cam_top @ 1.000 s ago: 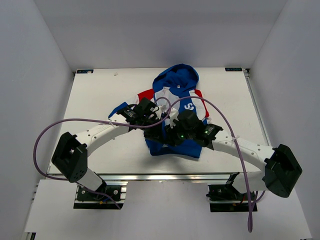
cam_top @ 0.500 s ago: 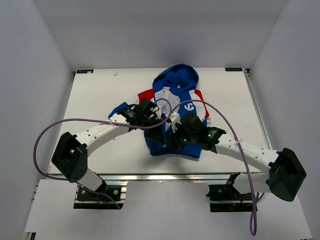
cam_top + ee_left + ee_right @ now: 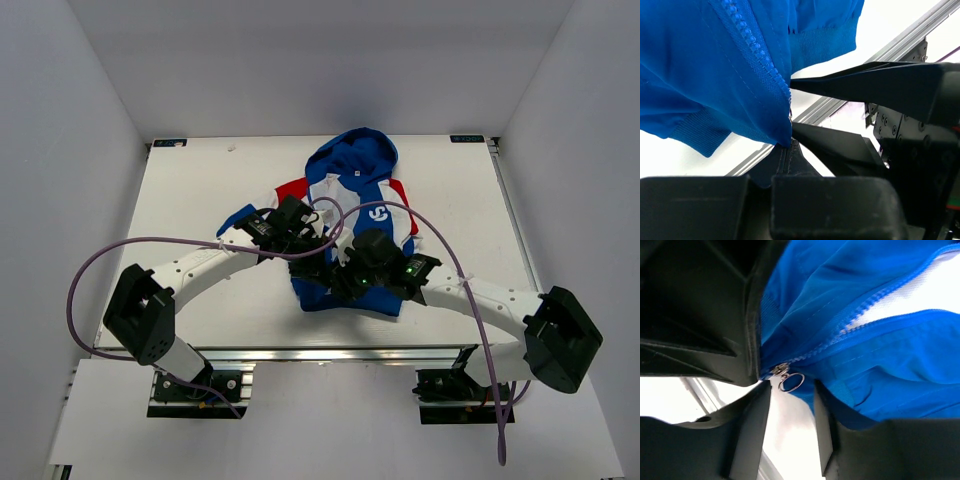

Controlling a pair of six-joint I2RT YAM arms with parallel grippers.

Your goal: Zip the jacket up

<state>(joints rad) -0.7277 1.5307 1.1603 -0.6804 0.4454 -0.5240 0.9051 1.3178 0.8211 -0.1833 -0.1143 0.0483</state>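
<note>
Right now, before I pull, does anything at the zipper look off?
No damage visible. But the ring pull hangs loose between the right tool's open fingers, ungripped, and the jacket's teeth stand parted above it. The left tool pinches the hem below.

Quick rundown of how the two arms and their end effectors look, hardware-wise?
The left arm and right arm have white tubular links with chunky black joint housings. A thin purple cable loops off each. The left end effector and right end effector are matte black with flat, tapered fingers. A small green light glows on the right wrist.
</note>
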